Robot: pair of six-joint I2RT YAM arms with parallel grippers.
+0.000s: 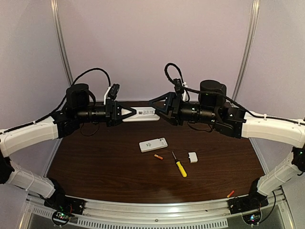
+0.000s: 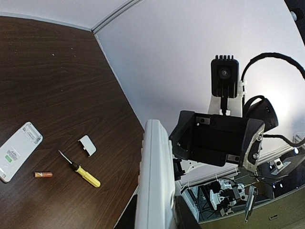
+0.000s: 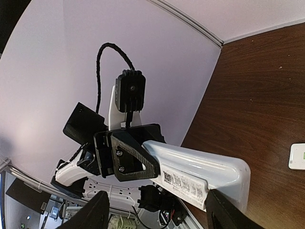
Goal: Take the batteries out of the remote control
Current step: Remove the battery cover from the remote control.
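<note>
My left gripper (image 1: pixel 127 113) is shut on one end of a white remote control (image 1: pixel 141 113) and holds it level in the air above the far side of the table. In the left wrist view that remote (image 2: pixel 155 176) runs up between my dark fingers. My right gripper (image 1: pixel 159 106) stands open at the remote's other end. In the right wrist view its fingers spread wide, the right one at the near end of the labelled remote (image 3: pixel 200 174). One orange battery (image 1: pixel 158 156) lies on the table, and another battery (image 1: pixel 230 193) lies near the right arm's base.
A second white remote (image 1: pixel 153 144) lies on the dark wooden table (image 1: pixel 95 162). Beside the first battery are a yellow-handled screwdriver (image 1: pixel 179 166) and a small white cover (image 1: pixel 192 157). A white wall stands close behind.
</note>
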